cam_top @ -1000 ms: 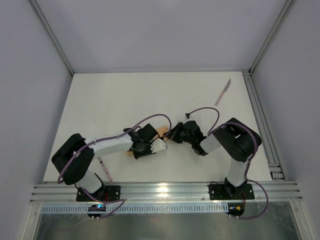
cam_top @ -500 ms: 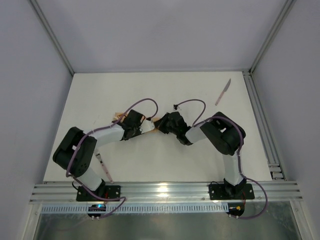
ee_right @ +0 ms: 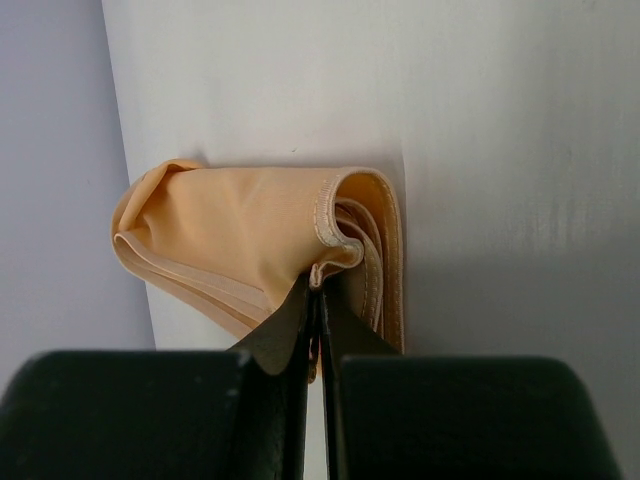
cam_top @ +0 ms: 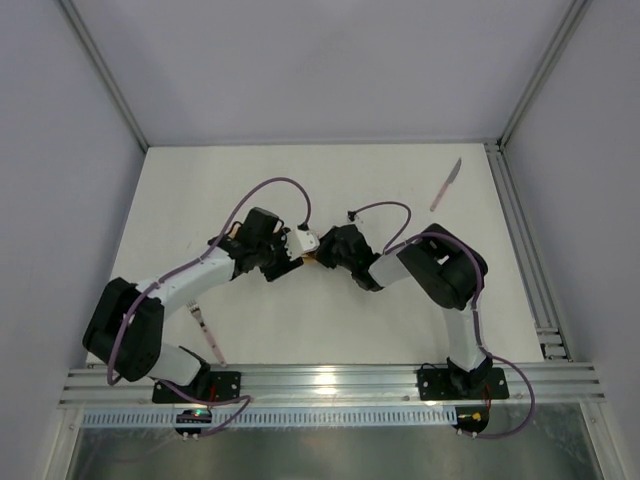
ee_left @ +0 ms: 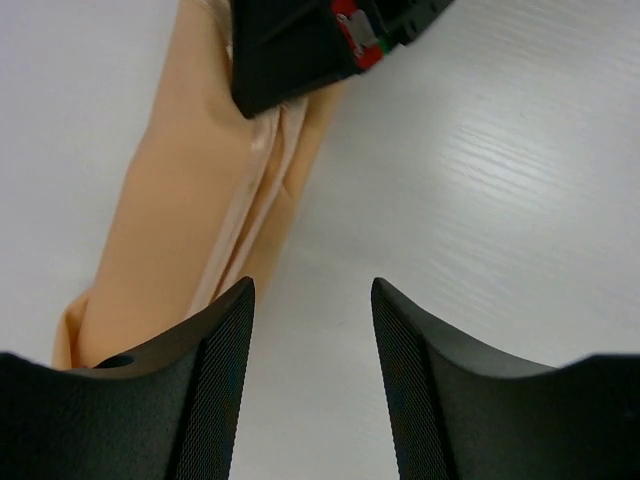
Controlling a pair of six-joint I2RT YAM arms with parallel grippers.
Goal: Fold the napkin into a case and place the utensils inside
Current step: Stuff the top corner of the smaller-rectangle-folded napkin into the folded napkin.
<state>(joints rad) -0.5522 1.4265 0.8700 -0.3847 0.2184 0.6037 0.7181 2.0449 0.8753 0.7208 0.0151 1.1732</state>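
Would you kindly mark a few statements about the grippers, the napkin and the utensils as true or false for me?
1. The right gripper is shut on a hem of the napkin. True.
2. The left gripper clamps the napkin. False: its jaws stand apart over bare table, with the napkin beside one finger.
3. The knife sits inside the folded napkin. False: it lies on the table's far right, well apart from the napkin.
4. The fork lies on the near left part of the table. True.
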